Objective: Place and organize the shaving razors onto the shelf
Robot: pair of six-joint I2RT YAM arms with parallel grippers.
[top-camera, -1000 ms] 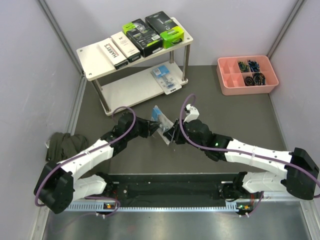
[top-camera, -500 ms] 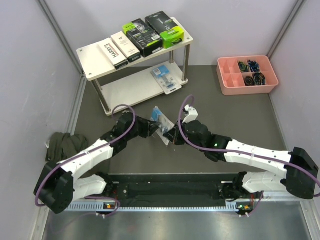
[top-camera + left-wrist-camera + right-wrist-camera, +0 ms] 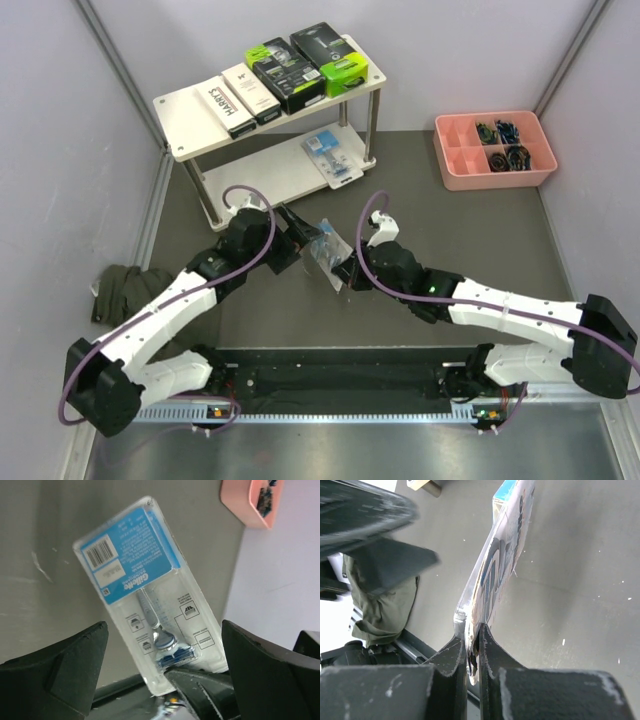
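Note:
A clear blister razor pack with a blue card hangs on edge above the dark mat, with my right gripper shut on its lower end. The right wrist view shows that pack pinched between the right gripper's fingers. My left gripper is open just left of the pack, touching nothing. From the left wrist, the pack stands free between the spread fingers. The shelf carries two white boxes and two black-and-green packs on top. A second blister pack lies on its lower board.
A pink compartment tray with small dark items sits at the back right. A green cloth lies bunched by the left wall. Grey walls close in the left, right and far sides.
My left gripper has opened, let go of the blister pack and drawn back up and left. The right gripper shut on the pack's lower end and now holds it alone.

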